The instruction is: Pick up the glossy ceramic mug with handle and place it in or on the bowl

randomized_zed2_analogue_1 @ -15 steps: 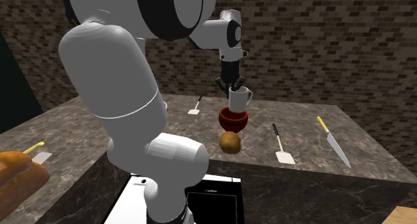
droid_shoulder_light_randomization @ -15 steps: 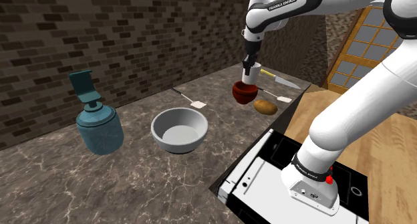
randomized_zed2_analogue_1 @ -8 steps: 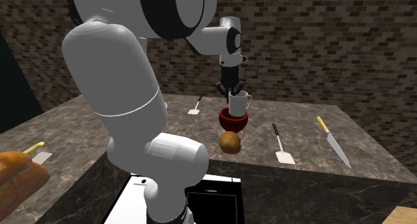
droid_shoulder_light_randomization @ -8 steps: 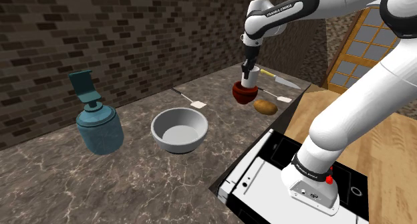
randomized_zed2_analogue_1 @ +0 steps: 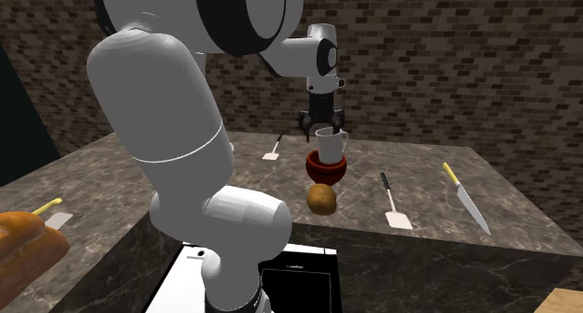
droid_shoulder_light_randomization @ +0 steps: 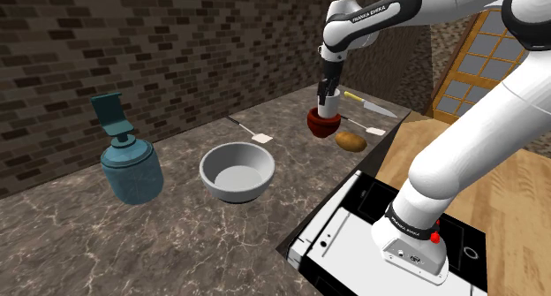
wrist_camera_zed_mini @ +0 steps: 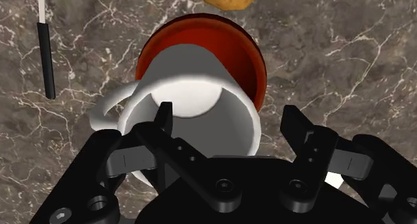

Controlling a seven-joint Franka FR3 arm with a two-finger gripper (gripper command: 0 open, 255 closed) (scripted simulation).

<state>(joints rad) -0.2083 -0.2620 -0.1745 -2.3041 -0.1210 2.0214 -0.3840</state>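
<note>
Gripper (wrist_camera_zed_mini: 230, 119) released, fingers (wrist_camera_zed_mini: 164, 122) apart, astride rim of white mug (wrist_camera_zed_mini: 187, 99). Mug sits upright in red bowl (wrist_camera_zed_mini: 242, 55). Shoulder view: potato (droid_shoulder_light_randomization: 350, 141) at bowl's 4 o'clock.

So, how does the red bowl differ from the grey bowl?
The red bowl is dark red and looks smaller; the grey bowl is pale and wider. The red bowl holds a white mug; the grey bowl is empty. The red bowl stands beside a potato, the grey bowl near a blue dispenser. Both stand upright on the counter.
</note>
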